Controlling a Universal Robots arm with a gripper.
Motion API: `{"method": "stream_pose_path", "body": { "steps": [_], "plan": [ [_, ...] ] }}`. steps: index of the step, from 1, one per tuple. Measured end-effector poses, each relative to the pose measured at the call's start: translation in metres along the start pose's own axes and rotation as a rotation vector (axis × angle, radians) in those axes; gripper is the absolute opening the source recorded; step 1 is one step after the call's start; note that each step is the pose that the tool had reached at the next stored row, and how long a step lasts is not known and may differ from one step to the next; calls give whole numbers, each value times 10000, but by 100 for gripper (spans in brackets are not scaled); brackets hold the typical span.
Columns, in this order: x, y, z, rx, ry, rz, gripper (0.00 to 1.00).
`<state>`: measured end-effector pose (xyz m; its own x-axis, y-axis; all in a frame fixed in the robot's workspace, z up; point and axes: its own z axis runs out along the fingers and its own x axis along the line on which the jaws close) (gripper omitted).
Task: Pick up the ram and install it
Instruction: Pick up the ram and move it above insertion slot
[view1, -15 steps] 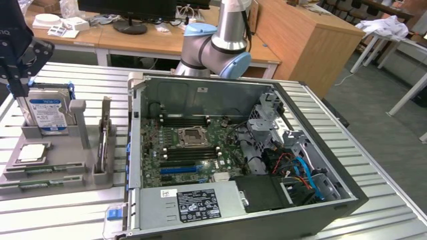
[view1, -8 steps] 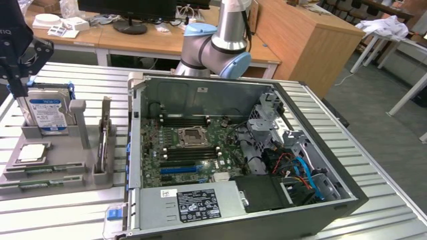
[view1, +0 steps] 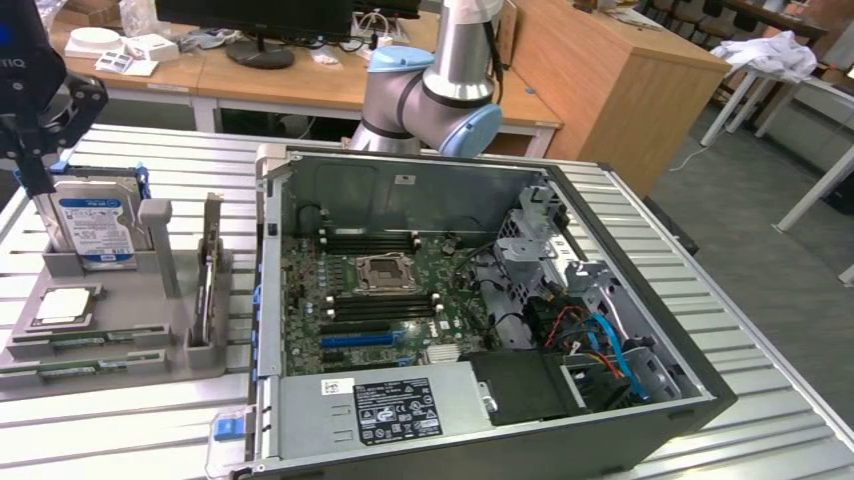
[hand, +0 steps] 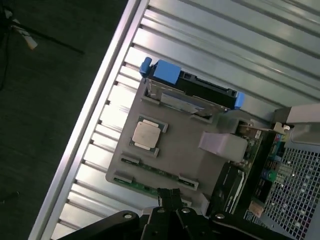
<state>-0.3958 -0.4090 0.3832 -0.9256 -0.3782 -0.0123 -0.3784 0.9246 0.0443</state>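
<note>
Two ram sticks stand on edge in slots along one edge of the grey parts tray: one ram stick and a second beside it. Both are thin green strips. My gripper hangs above the tray at the exterior view's left, well over the ram end. Its fingers are shut with nothing between them, and it touches nothing. The open computer case lies on its side to the exterior view's right of the tray, with the motherboard and its memory slots exposed.
The tray also holds a silver hard drive with a blue label, a square silver processor and an upright card. The ribbed metal table ends close to the tray. Desks stand behind.
</note>
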Motion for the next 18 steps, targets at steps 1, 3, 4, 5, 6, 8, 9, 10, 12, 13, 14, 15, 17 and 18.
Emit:
{"method": "stream_pose_path", "body": {
  "steps": [1,3,4,5,6,8,9,10,12,13,14,15,17,18],
  "plan": [
    [0,0,0,-2,9,-179,11],
    [0,0,1,-7,24,-538,11],
    [0,0,1,-9,33,-718,11],
    [0,0,1,-11,41,-897,11],
    [0,0,2,-14,49,-1094,11],
    [0,0,2,-17,66,-1452,11],
    [0,0,3,-20,73,-1633,11],
    [0,0,3,-22,81,-1812,11],
    [0,0,4,-27,97,-2172,11],
    [0,0,4,-29,105,-2362,11],
    [0,0,4,-31,114,-2542,11],
    [0,0,5,-33,121,-2721,11],
    [0,0,5,-38,137,-3081,11],
    [0,0,6,-40,145,-3260,11]
  ]
}}
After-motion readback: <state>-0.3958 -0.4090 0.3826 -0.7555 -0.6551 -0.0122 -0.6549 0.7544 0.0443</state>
